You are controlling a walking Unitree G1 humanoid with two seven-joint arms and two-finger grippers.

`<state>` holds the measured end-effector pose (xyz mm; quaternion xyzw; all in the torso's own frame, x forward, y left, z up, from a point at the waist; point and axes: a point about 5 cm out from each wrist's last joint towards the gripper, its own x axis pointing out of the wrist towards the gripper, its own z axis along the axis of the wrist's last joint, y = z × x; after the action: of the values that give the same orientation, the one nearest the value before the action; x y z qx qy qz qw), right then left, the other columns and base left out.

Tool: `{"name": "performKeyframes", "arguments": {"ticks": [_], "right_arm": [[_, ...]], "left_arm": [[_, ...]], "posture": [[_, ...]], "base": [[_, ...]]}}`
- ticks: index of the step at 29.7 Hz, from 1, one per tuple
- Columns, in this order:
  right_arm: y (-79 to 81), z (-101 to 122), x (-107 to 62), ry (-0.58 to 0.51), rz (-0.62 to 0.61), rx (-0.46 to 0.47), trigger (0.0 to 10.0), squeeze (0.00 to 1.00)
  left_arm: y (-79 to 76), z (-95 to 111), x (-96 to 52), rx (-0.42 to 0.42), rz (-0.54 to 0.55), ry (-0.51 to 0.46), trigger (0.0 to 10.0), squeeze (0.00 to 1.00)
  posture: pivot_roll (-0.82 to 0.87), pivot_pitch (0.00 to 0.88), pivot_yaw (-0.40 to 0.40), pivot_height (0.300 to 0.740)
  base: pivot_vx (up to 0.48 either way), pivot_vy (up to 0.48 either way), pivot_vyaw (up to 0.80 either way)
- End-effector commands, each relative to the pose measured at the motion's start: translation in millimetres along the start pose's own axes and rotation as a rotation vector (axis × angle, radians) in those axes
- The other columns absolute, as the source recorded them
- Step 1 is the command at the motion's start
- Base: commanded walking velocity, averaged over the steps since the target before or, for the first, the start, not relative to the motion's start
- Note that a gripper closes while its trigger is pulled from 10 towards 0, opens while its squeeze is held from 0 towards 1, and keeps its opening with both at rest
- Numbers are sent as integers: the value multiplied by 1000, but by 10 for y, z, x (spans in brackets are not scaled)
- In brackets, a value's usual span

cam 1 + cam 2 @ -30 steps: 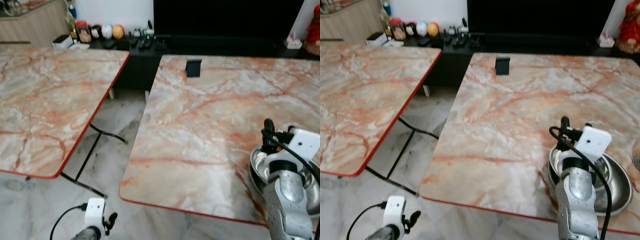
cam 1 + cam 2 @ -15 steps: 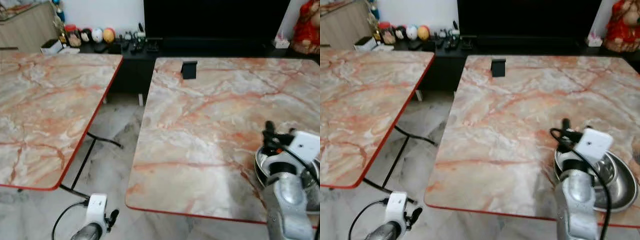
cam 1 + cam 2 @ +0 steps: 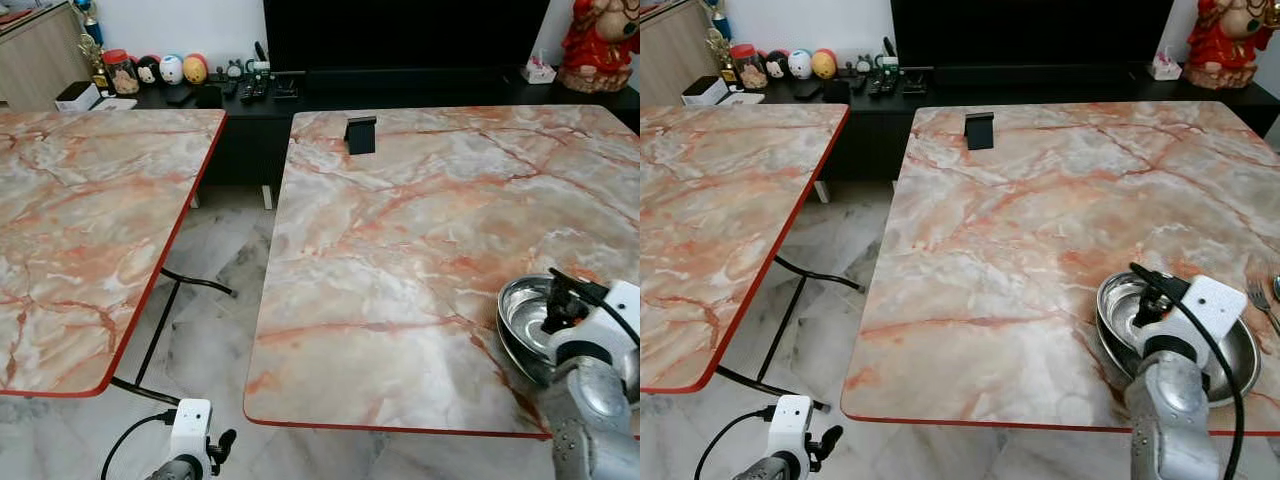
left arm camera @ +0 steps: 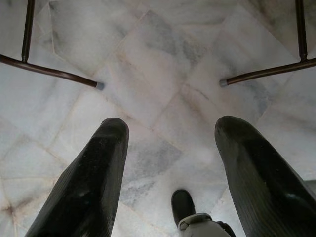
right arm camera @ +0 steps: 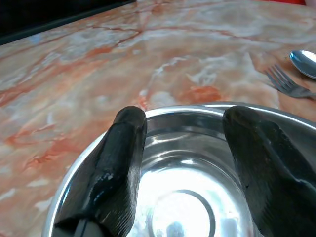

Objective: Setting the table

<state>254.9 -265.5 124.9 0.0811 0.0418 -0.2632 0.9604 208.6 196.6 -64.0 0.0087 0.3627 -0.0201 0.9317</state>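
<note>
A shiny round stainless-steel bowl (image 3: 1200, 340) sits near the middle of the front edge of the pink-veined marble table (image 3: 1040, 230). The right claw (image 5: 185, 163) hangs over the bowl's hollow, its two black fingers (image 5: 111, 173) spread apart and clamped on nothing. The right wrist view brings out a steel fork (image 5: 285, 83) and a spoon (image 5: 304, 61) lying on the table just beyond the bowl. The left claw (image 4: 170, 173) hangs idle above the grey marble floor (image 4: 163, 69), fingers apart.
</note>
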Motion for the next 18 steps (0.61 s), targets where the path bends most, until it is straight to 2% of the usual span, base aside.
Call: {"name": "performKeyframes", "arguments": {"ticks": [1, 10, 13, 18], "right_arm": [[24, 135, 14, -23, 6, 42, 10000, 0], [89, 177, 43, 55, 0, 140, 10000, 0], [126, 129, 46, 120, 9, 213, 10000, 0], [142, 108, 28, 149, 8, 231, 10000, 0]], "left_arm": [[21, -8, -5, 7, 2, 7, 10000, 0], [5, -8, -3, 18, -3, 5, 10000, 0], [2, -8, -2, 18, -2, 6, 10000, 0], [3, -5, -2, 18, -2, 5, 10000, 0]], "posture": [[-87, 0, 52, 740], [-84, 0, 51, 740], [-84, 0, 51, 740], [-81, 0, 51, 740]], "base": [[0, 0, 0], [0, 0, 0], [0, 0, 0], [0, 0, 0]]}}
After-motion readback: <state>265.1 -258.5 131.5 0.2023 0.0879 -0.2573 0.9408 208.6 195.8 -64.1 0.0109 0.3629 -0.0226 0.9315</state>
